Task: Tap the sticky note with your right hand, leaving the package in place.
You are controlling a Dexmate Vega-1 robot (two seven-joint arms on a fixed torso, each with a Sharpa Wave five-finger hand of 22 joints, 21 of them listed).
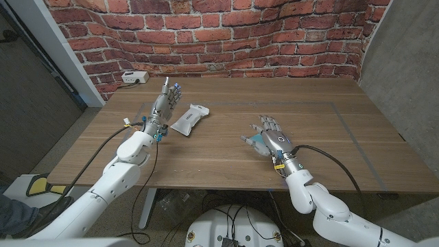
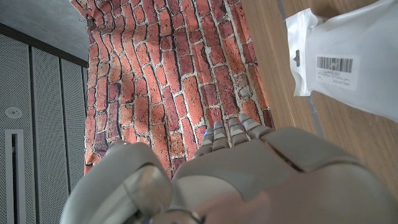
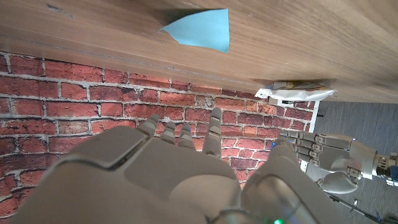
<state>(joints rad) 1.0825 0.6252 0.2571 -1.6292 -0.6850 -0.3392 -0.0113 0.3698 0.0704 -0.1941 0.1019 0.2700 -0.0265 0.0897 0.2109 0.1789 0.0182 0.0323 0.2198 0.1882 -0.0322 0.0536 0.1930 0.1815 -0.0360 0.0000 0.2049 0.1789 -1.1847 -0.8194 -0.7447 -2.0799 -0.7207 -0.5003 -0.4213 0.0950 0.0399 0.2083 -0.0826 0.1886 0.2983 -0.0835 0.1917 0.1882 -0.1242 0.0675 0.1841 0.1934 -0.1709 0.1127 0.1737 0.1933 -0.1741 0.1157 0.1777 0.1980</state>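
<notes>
The head view looks down from above the near edge of the brown wooden table (image 1: 226,147), facing the red brick wall (image 1: 206,31) behind it, far enough back to take in most of the tabletop and both arms.

The left wrist view sits close behind the grey left hand (image 2: 249,174), looking along it toward the same brick wall (image 2: 174,81); the white plastic package with a barcode (image 2: 348,62) fills one corner at close range.

The right wrist view sits close behind the grey right hand (image 3: 168,174), turned over, table above wall. It shares the package (image 3: 295,93) and the left hand (image 3: 333,158) with the head view, and takes in the light blue paper sticky note (image 3: 202,31).
</notes>
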